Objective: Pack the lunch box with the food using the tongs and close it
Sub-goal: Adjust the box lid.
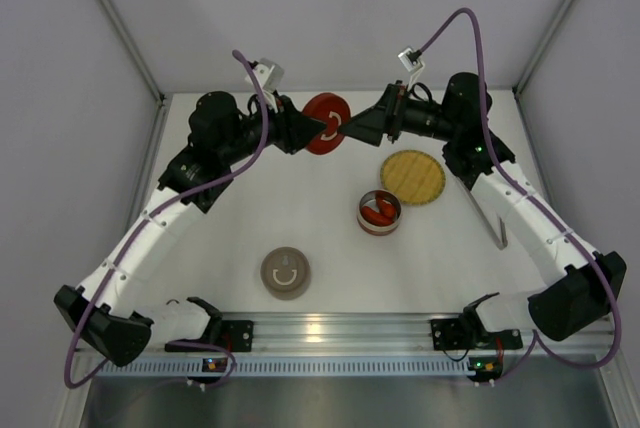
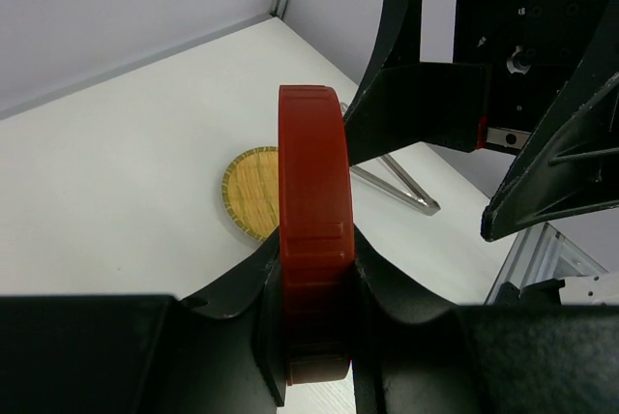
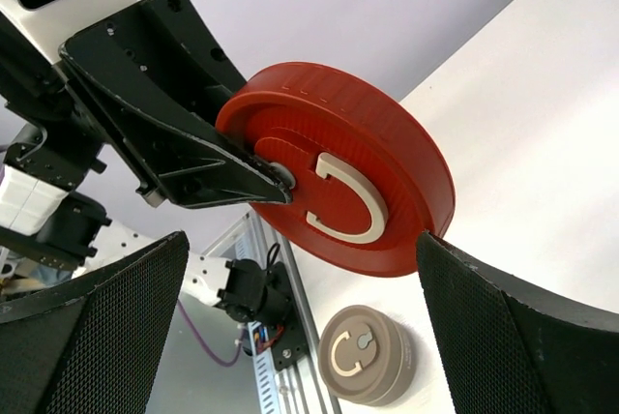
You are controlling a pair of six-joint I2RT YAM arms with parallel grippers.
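My left gripper (image 1: 318,129) is shut on a red round lid (image 1: 327,123) and holds it on edge above the back of the table. The left wrist view shows the lid (image 2: 314,192) clamped edge-on between my left gripper's (image 2: 316,240) jaws. My right gripper (image 1: 352,129) faces the lid from the right, open. In the right wrist view its jaws (image 3: 302,240) stand wide to either side of the lid (image 3: 338,177), apart from it. The open lunch box (image 1: 379,227) holds red food (image 1: 378,213). The tongs (image 1: 497,225) lie at the right, partly under my right arm.
A yellow woven plate (image 1: 412,177) lies behind the lunch box. A closed grey-brown round tin (image 1: 285,273) stands near the front left. White walls enclose the table on the left, back and right. A metal rail (image 1: 330,328) runs along the near edge.
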